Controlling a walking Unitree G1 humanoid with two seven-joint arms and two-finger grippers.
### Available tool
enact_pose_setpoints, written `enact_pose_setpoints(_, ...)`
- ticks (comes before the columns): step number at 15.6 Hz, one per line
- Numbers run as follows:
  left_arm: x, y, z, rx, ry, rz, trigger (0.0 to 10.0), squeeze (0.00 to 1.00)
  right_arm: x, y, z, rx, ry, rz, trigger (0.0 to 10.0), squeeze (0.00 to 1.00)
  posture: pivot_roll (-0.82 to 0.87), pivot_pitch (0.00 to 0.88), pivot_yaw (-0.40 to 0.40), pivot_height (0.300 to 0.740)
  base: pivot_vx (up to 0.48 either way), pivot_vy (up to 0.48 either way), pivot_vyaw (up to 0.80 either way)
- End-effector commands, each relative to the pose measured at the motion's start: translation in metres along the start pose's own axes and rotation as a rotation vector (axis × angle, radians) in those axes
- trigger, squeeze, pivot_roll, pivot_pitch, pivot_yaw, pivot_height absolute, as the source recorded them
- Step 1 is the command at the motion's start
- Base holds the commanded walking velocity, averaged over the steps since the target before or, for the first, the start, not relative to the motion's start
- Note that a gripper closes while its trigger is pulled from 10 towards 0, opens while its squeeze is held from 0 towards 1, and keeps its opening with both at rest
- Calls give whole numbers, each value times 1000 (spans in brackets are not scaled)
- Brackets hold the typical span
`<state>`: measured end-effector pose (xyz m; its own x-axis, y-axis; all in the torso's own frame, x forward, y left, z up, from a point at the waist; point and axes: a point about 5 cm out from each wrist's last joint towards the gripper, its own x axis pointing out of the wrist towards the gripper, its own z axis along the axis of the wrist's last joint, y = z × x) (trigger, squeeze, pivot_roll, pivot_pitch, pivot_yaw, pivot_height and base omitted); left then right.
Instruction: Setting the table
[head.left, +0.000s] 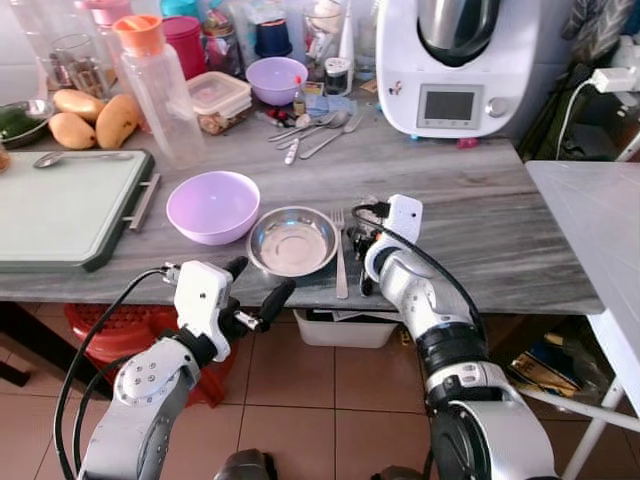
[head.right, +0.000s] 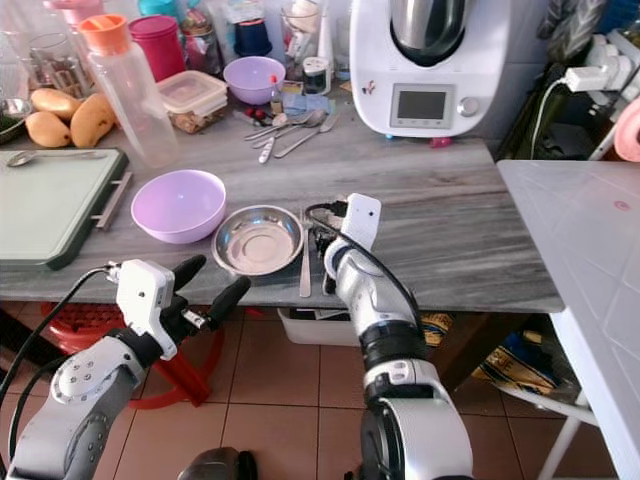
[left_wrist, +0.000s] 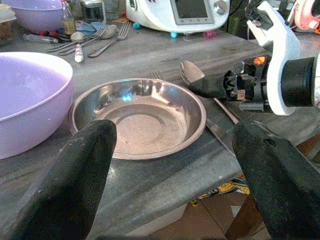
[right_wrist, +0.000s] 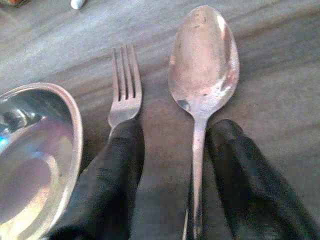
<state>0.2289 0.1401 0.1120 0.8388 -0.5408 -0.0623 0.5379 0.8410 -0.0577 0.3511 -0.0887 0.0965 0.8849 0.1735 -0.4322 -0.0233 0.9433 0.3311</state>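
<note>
A steel bowl (head.left: 292, 240) sits near the front edge of the grey counter (head.left: 480, 210). Right of it lie a fork (right_wrist: 125, 85) and a spoon (right_wrist: 202, 60), side by side, heads pointing away from me. My right gripper (right_wrist: 175, 165) is low over them and open. Its fingers (right_wrist: 110, 185) straddle the spoon's handle, and one finger covers the fork's handle. My left gripper (head.left: 255, 285) hangs open just in front of the counter edge, facing the steel bowl with nothing between its fingers (left_wrist: 75, 185).
A purple bowl (head.left: 212, 205) stands left of the steel one, beside a green cutting board (head.left: 60, 210). At the back are a bottle (head.left: 160, 90), mangoes (head.left: 95, 118), loose cutlery (head.left: 310, 128) and a white kitchen machine (head.left: 455, 65). A white table (head.left: 600, 220) adjoins on the right.
</note>
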Motion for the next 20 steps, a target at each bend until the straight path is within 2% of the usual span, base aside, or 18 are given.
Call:
enact_pose_setpoints(1, 1, 2, 1, 13, 1, 9, 10000, 0, -2, -5, 0, -21, 1, -22, 10000, 996, -7, 0, 30, 740, 0, 0, 0)
enact_pose_setpoints(4, 3, 2, 1, 14, -4, 9, 10000, 0, -7, -6, 8, -82, -61, -17, 10000, 996, -9, 0, 32, 740, 0, 0, 0)
enact_pose_setpoints(11, 6, 3, 4, 16, -24, 18, 10000, 0, -20, -4, 37, -194, -305, -22, 10000, 996, -5, 0, 33, 740, 0, 0, 0)
enact_pose_setpoints(14, 7, 3, 4, 15, -31, 37, 10000, 0, -31, -21, 40, -246, -376, -127, 10000, 996, -5, 0, 34, 740, 0, 0, 0)
enact_pose_setpoints(18, 6, 3, 6, 17, -35, 53, 10000, 0, -48, -58, 33, -263, -391, -313, 10000, 988, 0, 0, 46, 740, 0, 0, 0)
enact_pose_setpoints(20, 4, 6, 8, 24, -32, 68, 10000, 0, -52, -69, 29, -273, -359, -363, 10000, 902, 1, 0, 60, 740, 0, 0, 0)
